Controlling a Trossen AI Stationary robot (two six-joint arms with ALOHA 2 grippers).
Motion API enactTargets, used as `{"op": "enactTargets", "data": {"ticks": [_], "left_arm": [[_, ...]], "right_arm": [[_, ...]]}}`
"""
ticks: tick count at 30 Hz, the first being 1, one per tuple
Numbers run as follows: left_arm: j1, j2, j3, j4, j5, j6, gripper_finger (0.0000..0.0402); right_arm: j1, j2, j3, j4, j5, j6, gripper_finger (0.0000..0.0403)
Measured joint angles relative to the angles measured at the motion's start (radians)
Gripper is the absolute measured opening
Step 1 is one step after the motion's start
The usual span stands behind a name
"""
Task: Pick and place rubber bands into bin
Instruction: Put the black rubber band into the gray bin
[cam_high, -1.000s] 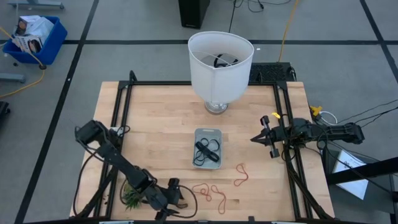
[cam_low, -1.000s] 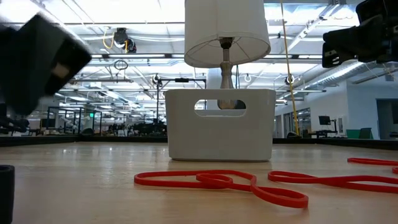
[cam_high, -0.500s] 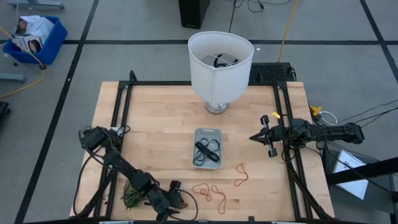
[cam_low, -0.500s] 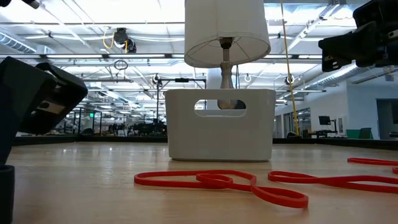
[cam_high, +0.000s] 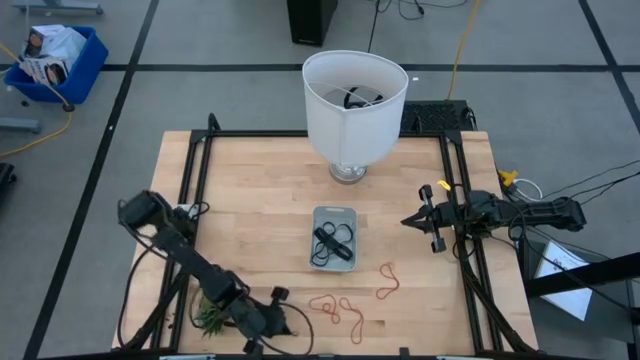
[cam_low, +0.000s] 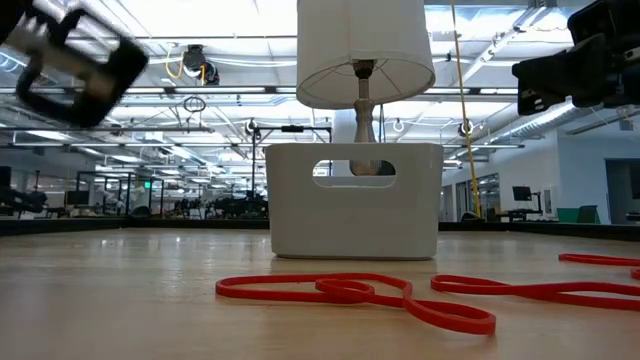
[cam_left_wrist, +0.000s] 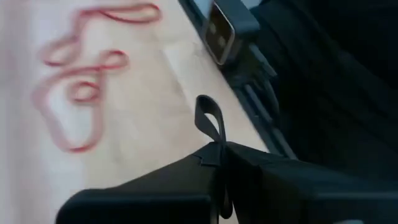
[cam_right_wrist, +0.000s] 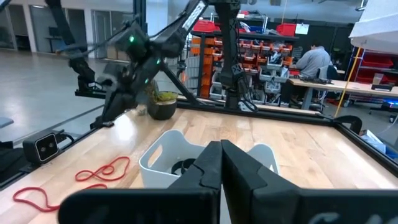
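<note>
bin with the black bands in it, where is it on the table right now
In the high view the bin sits near the table's middle, just in front of the white lamp, with red rubber bands lying on the wood nearer the front edge.

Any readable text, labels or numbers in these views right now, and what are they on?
None can be read.
Printed packaging in the blue crate on the floor: too small to read.
Signs and screens in the room behind the table: blurred.
The bin, the red rubber bands and the lampshade carry no visible text.
</note>
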Motion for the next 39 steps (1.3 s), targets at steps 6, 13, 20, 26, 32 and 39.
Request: {"op": "enactTargets", "data": {"ticks": [6,13,20,26,32,39], "left_arm": [[-0.018,-0.257,0.0,-0.174,-0.207,0.143,0.0009],[-0.032,-0.504,0.0,-0.238,-0.403,0.409,0.0007],[-0.018,-0.668,-0.005,-0.365,-0.537,0.427,0.0006],[-0.004,-0.802,-0.089,-0.362,-0.602,0.457,0.0006],[0.047,-1.002,-0.343,-0.129,-0.602,0.474,0.0006],[0.16,-1.108,-0.695,0.385,-0.509,0.509,0.0007]], "right_arm": [[0.0,0.0,0.0,0.0,0.0,0.0,0.0],[0.0,0.0,0.0,0.0,-0.004,0.0,0.0],[0.0,0.0,0.0,0.0,-0.004,0.0,0.0],[0.0,0.0,-0.001,0.0,-0.005,0.0,0.0],[0.0,0.0,-0.001,0.0,-0.005,0.0,0.0],[0.0,0.0,-0.001,0.0,-0.005,0.0,0.0]]}}
